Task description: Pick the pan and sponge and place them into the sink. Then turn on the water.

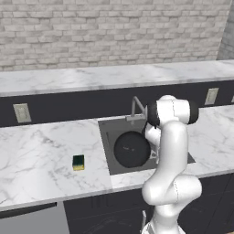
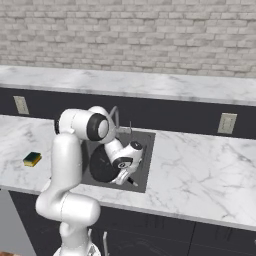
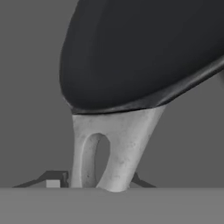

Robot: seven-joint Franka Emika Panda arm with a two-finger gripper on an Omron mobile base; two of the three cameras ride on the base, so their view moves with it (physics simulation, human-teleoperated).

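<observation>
Black pan [image 1: 131,149] sits in the sink [image 1: 106,137], filling part of the basin, w/ faucet [image 1: 135,109] at the back rim. Jaws are down in the sink at the pan's right side; in the hand view the grey pan handle [image 3: 114,148] runs straight up from the bottom edge to the dark pan body, so jaws look clamped shut on the handle end, gripper [image 2: 126,177] low over the basin floor. Handle's long axis lies across the hand's line of sight. Sponge [image 1: 78,162] is on the bench [image 1: 36,151] left of the sink, near the front edge, well apart from the jaws & unheld. Judgement: pan step is nearly done, needs release; next move turns on the sponge lying far left of the jaws, across the sink's left rim, so the arm must lift clear & swing left. Left base view has the arm blocking the pan's right side; right base view shows the wrist dipping into the basin; hand view alone shows the handle contact.
</observation>
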